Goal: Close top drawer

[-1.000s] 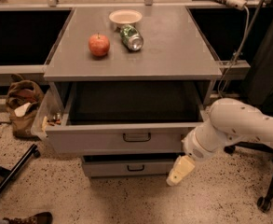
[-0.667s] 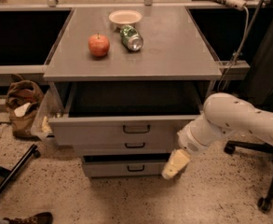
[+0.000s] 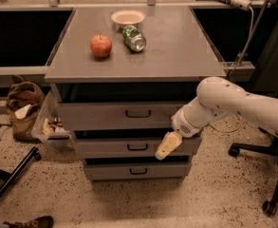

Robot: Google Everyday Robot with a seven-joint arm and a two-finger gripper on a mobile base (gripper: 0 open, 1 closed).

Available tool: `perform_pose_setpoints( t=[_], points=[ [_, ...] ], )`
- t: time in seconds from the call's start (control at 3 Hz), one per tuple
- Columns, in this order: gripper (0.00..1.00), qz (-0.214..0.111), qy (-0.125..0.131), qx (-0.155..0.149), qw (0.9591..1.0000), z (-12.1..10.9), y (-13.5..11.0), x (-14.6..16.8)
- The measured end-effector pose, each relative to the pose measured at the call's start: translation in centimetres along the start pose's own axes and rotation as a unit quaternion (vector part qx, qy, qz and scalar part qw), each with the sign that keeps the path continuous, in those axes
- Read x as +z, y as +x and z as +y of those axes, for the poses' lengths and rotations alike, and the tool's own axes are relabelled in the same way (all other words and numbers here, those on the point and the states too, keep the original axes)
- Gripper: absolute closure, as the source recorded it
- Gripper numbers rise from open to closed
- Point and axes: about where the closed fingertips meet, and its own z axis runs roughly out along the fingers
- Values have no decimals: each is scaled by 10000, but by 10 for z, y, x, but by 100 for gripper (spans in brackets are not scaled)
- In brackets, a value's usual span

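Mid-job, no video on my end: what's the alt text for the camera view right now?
The top drawer of a grey cabinet stands slightly out. The gripper hangs below its right end, in front of the middle drawer. An apple, a tipped can and a bowl sit on top.

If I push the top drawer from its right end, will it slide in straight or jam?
It will probably move as one rigid piece: the top drawer looks like sheet metal. It is wide, so an off-centre shove may skew it; aim near the handle. The gripper hangs lower, before the right end of the middle drawer.
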Motion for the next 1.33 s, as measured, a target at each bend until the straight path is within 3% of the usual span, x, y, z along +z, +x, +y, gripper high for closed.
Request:
perform_pose_setpoints(
  t=[0.67,1.33],
  points=[
    [0,-131,-53,19,9999,-6,-4,0],
    [0,-605,284,238,9975,-44,-20,-9]
  ],
)
